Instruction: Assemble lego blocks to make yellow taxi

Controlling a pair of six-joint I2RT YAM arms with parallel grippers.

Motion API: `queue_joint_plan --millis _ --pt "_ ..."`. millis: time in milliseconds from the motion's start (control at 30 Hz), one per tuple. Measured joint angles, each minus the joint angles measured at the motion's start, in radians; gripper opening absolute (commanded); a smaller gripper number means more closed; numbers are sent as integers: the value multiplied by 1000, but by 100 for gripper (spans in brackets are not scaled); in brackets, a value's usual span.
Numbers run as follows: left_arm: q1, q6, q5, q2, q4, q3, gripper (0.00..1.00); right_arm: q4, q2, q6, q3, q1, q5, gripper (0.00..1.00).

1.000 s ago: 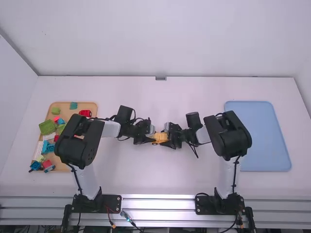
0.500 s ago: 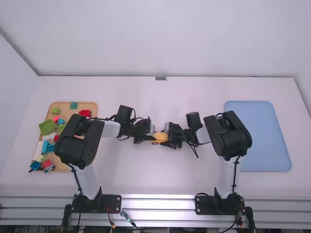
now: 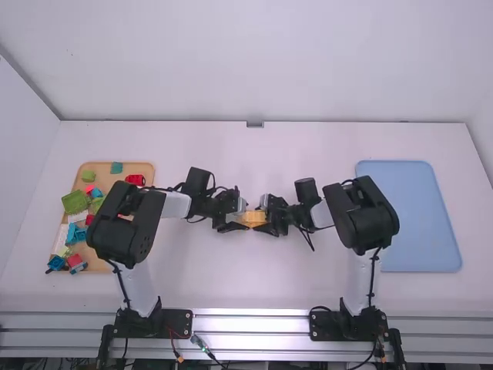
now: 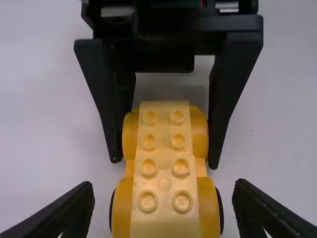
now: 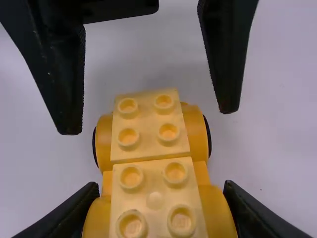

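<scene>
The table is white and flat, with a white wall behind it. The yellow car sits in the middle. The right gripper pinches it; the left gripper is spread wide. The left arm hides some of the brown tray, and both wrist views cut off one end of the car.

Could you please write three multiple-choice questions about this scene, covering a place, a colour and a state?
1. Where on the table is the blue tray?
A) Left side B) Right side C) Centre
2. What colour is the block car?
A) Yellow B) Green C) Red
3. How is the left gripper?
A) Shut on nothing B) Shut on the car C) Open

1 B: high view shows it there.
2 A: its studded top is yellow.
3 C: its fingers stand apart, off the car.
</scene>
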Motion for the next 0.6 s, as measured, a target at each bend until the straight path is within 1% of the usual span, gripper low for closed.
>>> queue_joint_plan --millis 100,167,200,233,267,300,333,367,467,600 --pt "6 -3 26 0 8 0 74 0 0 2 0 0 0 46" --pt "8 -16 36 0 0 1 70 0 0 3 0 0 0 47" --pt "15 -31 55 0 -10 7 61 0 0 3 0 0 0 46" --pt "16 -36 58 0 -11 8 57 0 0 -1 0 0 0 47" --pt "27 -56 85 0 -15 22 30 0 0 0 0 0 0 47" --pt "35 -65 104 0 -15 31 15 0 0 5 0 0 1 47" --pt "40 -69 116 0 -14 39 4 0 0 4 0 0 1 46" --pt "43 -74 126 0 -13 45 2 1 0 2 0 0 2 47" --pt "44 -85 146 0 -11 60 2 1 0 5 0 0 2 47" --pt "4 -94 98 0 -20 60 2 1 0 5 0 0 3 47"
